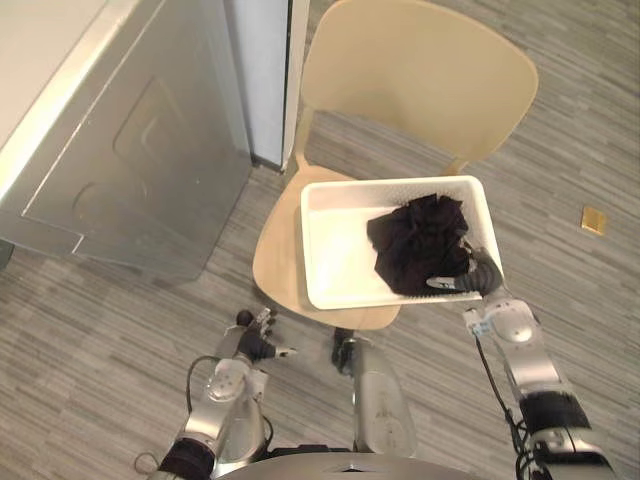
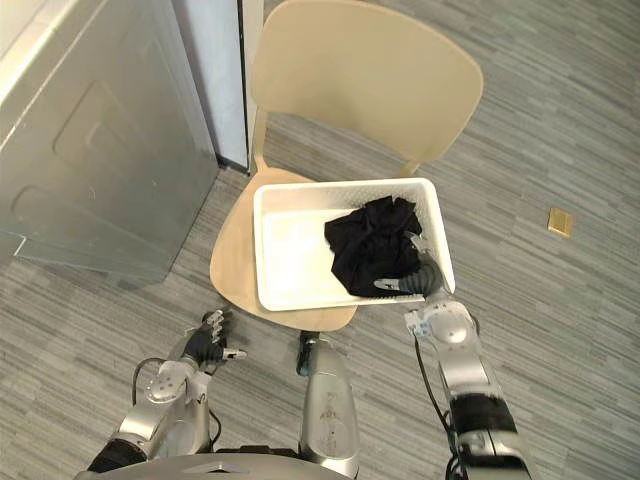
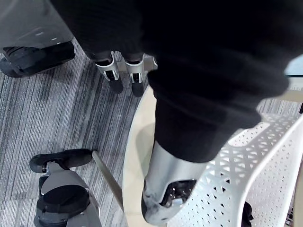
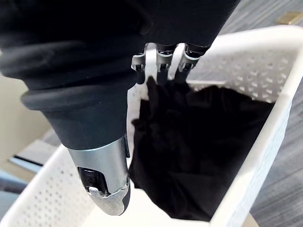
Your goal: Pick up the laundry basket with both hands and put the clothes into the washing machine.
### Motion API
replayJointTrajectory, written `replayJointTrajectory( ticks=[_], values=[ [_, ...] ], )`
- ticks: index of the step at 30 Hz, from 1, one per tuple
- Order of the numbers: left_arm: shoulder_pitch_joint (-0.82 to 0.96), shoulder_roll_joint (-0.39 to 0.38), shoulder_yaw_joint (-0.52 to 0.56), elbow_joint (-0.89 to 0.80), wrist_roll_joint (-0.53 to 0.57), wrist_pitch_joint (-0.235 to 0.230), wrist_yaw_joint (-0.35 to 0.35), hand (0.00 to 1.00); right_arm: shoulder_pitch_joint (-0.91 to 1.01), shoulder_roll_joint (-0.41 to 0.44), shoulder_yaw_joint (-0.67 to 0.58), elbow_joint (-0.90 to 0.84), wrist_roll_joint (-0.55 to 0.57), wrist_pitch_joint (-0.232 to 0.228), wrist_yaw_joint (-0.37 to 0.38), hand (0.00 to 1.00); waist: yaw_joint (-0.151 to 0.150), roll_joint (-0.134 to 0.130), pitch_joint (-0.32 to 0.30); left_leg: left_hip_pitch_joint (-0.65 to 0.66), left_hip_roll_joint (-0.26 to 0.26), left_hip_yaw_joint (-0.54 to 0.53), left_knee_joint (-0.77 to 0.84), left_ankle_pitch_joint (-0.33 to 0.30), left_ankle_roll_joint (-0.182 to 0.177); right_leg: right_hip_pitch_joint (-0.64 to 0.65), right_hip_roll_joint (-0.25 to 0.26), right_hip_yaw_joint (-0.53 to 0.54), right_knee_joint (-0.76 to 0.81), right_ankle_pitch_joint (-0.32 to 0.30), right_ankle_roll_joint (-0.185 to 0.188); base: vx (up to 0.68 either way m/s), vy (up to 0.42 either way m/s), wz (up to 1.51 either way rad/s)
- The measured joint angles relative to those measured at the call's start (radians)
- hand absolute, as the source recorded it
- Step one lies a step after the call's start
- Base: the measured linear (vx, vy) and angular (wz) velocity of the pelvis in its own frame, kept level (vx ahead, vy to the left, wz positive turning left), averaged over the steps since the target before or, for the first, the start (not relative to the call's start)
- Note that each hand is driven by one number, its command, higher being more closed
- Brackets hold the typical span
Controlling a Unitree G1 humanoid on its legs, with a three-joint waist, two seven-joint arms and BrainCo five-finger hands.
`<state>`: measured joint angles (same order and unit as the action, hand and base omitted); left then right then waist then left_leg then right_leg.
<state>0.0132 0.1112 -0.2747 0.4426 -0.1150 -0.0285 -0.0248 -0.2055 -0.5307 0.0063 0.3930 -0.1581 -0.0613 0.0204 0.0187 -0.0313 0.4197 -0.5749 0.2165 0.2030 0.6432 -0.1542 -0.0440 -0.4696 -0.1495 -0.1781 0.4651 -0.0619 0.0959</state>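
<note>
Right hand: at the 5 o'clock corner of the laundry basket. Its fingers lie loosely extended over the near rim with the tips at the clothes, and the thumb is held apart. No closed grip on the rim is visible.

Left hand: low, at 7 o'clock of the chair seat. It is relaxed and spread, holds nothing, and is clear of the basket.

Location of task items: the basket sits on the chair seat. The clothes are bunched against its 3 o'clock wall. A grey metal cabinet at 10 o'clock is judged to be the washing machine.

Step in hand: judged to be grasping the clothes with the right hand, not yet achieved.

- The left hand should stay low, clear of the basket.
- The right hand should reach into the basket, thumb and fingers around the cloth.
- The right hand should close on the clothes before any lift.
- The load sits to one side, by the right hand.

Materials:

- Basket: white rigid plastic, rectangular, with perforated walls, rounded corners and a smooth rolled rim that offers little friction.
- Clothes: black, soft, crumpled knit, liable to snag fingertips.
- Chair: smooth pale moulded seat and curved back.
- Floor: grey streaked carpet.
</note>
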Motion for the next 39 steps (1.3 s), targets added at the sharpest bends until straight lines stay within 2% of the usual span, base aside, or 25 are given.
replayJointTrajectory(
  ticks=[4, 6, 12, 14, 18, 20, 23, 24, 26, 28, 29, 31, 32, 37, 39],
  values=[
    [-0.04, -0.005, 0.01, -0.002, 0.001, -0.001, 0.007, 0.0, -0.07, -0.023, 0.082, 0.051, -0.036, -0.001, 0.026, 0.0, 0.018, 0.001, 0.025, -0.042, 0.0, 0.0, 0.005, 0.007, 0.004, -0.026, 0.0, -0.003, -0.026, 0.028, -0.004, -0.08, 0.055, 0.01],
    [-0.054, -0.015, 0.034, -0.018, 0.001, -0.001, 0.018, 0.0, -0.1, -0.045, 0.113, 0.073, -0.093, 0.002, 0.049, 0.0, 0.025, 0.001, 0.034, -0.073, 0.0, 0.001, 0.005, 0.011, 0.005, -0.045, -0.001, -0.008, -0.048, 0.047, -0.006, -0.05, 0.038, 0.01],
    [-0.073, -0.047, 0.077, -0.151, -0.002, -0.005, 0.036, 0.0, -0.198, -0.118, 0.194, 0.139, -0.168, 0.025, 0.08, 0.0, 0.043, 0.005, 0.054, -0.122, 0.002, 0.016, -0.001, 0.019, 0.016, -0.065, -0.003, -0.02, -0.111, 0.096, -0.01, -0.01, 0.012, -0.02],
    [-0.08, -0.055, 0.078, -0.186, -0.021, -0.008, 0.039, 0.0, -0.239, -0.142, 0.235, 0.158, -0.216, 0.028, 0.099, 0.0, 0.049, 0.006, 0.055, -0.147, 0.003, 0.019, -0.001, 0.019, 0.016, -0.086, -0.005, -0.023, -0.117, 0.102, -0.009, 0.0, 0.0, 0.0],
    [-0.1, -0.079, 0.085, -0.236, -0.07, -0.011, 0.04, 0.0, -0.36, -0.195, 0.33, 0.259, -0.32, 0.047, 0.173, 0.0, 0.074, 0.026, 0.073, -0.184, 0.004, 0.022, -0.002, 0.024, 0.02, -0.116, -0.008, -0.029, -0.129, 0.113, -0.004, 0.0, 0.0, 0.0],
    [-0.105, -0.093, 0.094, -0.236, -0.099, -0.012, 0.039, 0.0, -0.407, -0.209, 0.353, 0.3, -0.353, 0.043, 0.181, 0.0, 0.073, 0.026, 0.073, -0.195, 0.005, 0.026, -0.001, 0.032, 0.026, -0.124, -0.009, -0.033, -0.129, 0.116, 0.0, 0.04, -0.02, 0.02],
    [-0.121, -0.108, 0.098, -0.236, -0.121, -0.014, 0.039, 0.0, -0.463, -0.221, 0.377, 0.379, -0.336, 0.036, 0.172, 0.0, 0.083, 0.026, 0.073, -0.195, 0.013, 0.041, -0.001, 0.032, 0.027, -0.124, -0.008, -0.034, -0.129, 0.116, -0.001, 0.03, -0.018, 0.0],
    [-0.125, -0.111, 0.098, -0.236, -0.126, -0.016, 0.04, 0.0, -0.475, -0.22, 0.38, 0.399, -0.306, 0.036, 0.165, 1.0, 0.085, 0.026, 0.073, -0.195, 0.014, 0.041, -0.002, 0.032, 0.027, -0.125, -0.007, -0.035, -0.129, 0.115, -0.001, 0.0, 0.0, 0.0],
    [-0.136, -0.123, 0.098, -0.236, -0.14, -0.022, 0.04, 0.0, -0.506, -0.199, 0.381, 0.454, -0.238, 0.037, 0.143, 1.0, 0.089, 0.026, 0.073, -0.195, 0.016, 0.042, -0.002, 0.031, 0.026, -0.125, -0.006, -0.034, -0.129, 0.115, -0.002, 0.0, 0.0, 0.0],
    [-0.147, -0.136, 0.098, -0.236, -0.15, -0.032, 0.04, 0.0, -0.524, -0.143, 0.359, 0.487, -0.048, 0.044, 0.098, 1.0, 0.088, 0.026, 0.073, -0.194, 0.019, 0.043, -0.002, 0.03, 0.023, -0.125, -0.004, -0.033, -0.129, 0.115, -0.002, -0.01, -0.016, -0.01],
    [-0.148, -0.139, 0.099, -0.236, -0.154, -0.033, 0.04, 0.0, -0.525, -0.131, 0.352, 0.486, -0.016, 0.043, 0.095, 1.0, 0.088, 0.026, 0.073, -0.193, 0.019, 0.044, -0.003, 0.03, 0.022, -0.125, -0.004, -0.033, -0.129, 0.114, -0.003, -0.03, -0.033, -0.03],
    [-0.151, -0.147, 0.111, -0.235, -0.158, -0.035, 0.044, 0.0, -0.531, -0.078, 0.338, 0.467, 0.12, 0.042, 0.087, 1.0, 0.087, 0.027, 0.073, -0.185, 0.019, 0.051, -0.017, 0.034, 0.016, -0.125, -0.004, -0.03, -0.13, 0.114, -0.005, -0.03, -0.039, -0.03],
    [-0.152, -0.149, 0.115, -0.234, -0.158, -0.035, 0.044, 0.0, -0.531, -0.062, 0.339, 0.456, 0.139, 0.043, 0.087, 1.0, 0.087, 0.027, 0.073, -0.181, 0.019, 0.052, -0.021, 0.036, 0.014, -0.125, -0.004, -0.03, -0.131, 0.114, -0.005, -0.02, -0.04, -0.03],
    [-0.168, -0.165, 0.119, -0.232, -0.158, -0.041, 0.048, 0.0, -0.52, 0.079, 0.387, 0.204, 0.359, 0.038, 0.113, 1.0, 0.093, 0.041, 0.076, -0.159, 0.019, 0.052, -0.074, 0.082, 0.01, -0.123, 0.001, -0.037, -0.131, 0.116, -0.013, -0.02, -0.081, 0.04],
    [-0.168, -0.169, 0.118, -0.231, -0.158, -0.047, 0.049, 0.0, -0.523, 0.111, 0.392, 0.14, 0.4, 0.037, 0.109, 1.0, 0.094, 0.044, 0.076, -0.15, 0.019, 0.047, -0.082, 0.089, 0.008, -0.117, 0.003, -0.043, -0.127, 0.112, -0.018, -0.01, -0.064, 0.06]
  ],
)
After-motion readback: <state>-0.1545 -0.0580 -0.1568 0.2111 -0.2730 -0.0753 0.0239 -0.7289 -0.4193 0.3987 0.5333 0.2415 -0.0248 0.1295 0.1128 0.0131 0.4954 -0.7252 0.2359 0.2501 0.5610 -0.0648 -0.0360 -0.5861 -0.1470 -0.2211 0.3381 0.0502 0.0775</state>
